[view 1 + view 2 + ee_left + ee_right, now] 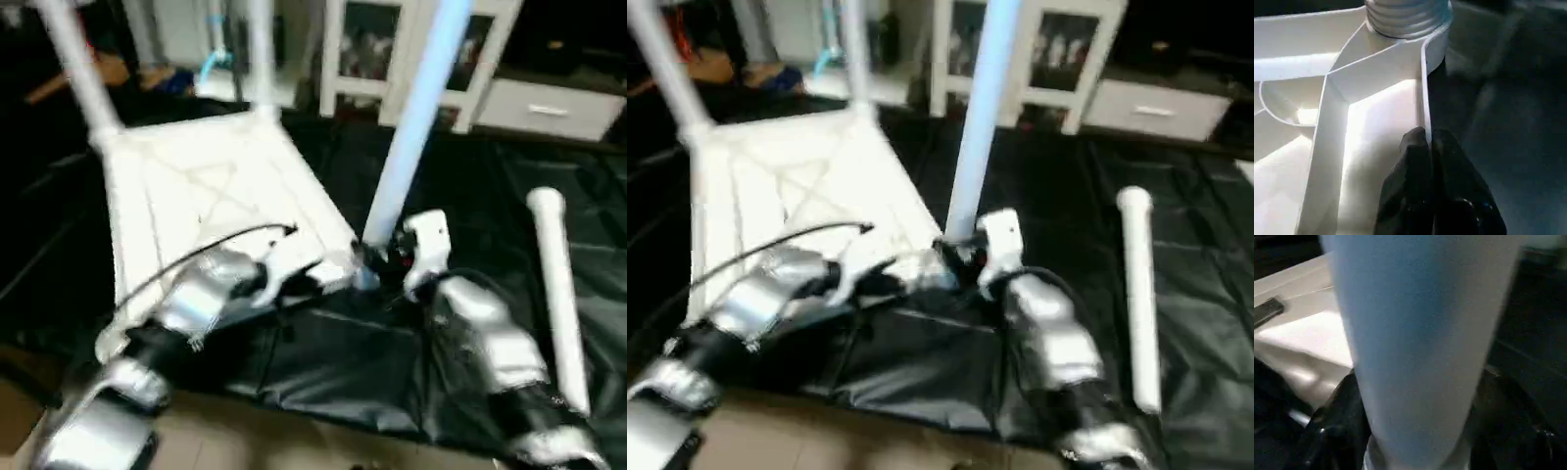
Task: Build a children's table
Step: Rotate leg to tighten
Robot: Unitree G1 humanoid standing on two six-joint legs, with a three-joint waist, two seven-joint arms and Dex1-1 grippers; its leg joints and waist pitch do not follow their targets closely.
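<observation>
1. Tabletop (211, 201) lies upside down on the black floor sheet (490, 196), ribbed underside facing up so the corner sockets are open to take legs.
2. Two legs (78, 69) already stand in the far corners; a third leg (416, 117) stands upright at the near right corner, and I judge it is being seated or screwed into that socket.
3. My left claw (1427, 147) is pinched shut on the tabletop's thin rim wall close to that corner, I think to keep the tabletop from turning or sliding.
4. My right claw (384, 257) sits around the base of the third leg, one finger on each side; whether it is gripping or loosening I cannot tell.
5. The fourth leg (560, 294) lies flat on the sheet to my right, well apart from the tabletop, waiting for the last corner.
</observation>
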